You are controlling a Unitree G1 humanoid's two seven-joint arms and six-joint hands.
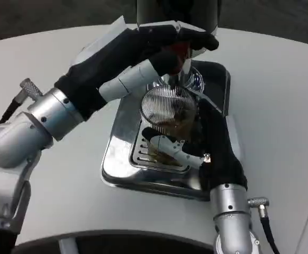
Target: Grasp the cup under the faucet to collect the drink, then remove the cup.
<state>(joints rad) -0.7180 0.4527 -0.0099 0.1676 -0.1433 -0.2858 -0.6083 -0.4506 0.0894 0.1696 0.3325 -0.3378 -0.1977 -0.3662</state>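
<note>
Right robot hand (pixel 196 143) wraps the ribbed cup (pixel 167 108) on the drip tray (pixel 117 159) beneath the faucet (pixel 183 53) — amber drink collecting. Left robot hand (pixel 164 53) presses the faucet lever, fingers mostly open. Removal remains, I judge.

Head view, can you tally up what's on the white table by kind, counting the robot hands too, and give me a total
Robot hands: 2, the left robot hand up at the faucet, the right robot hand around the cup
Cups: 1, a clear ribbed cup
Drip trays: 1, a shiny metal tray
Drink dispensers: 1, a dispenser with one faucet
Total: 5
</note>
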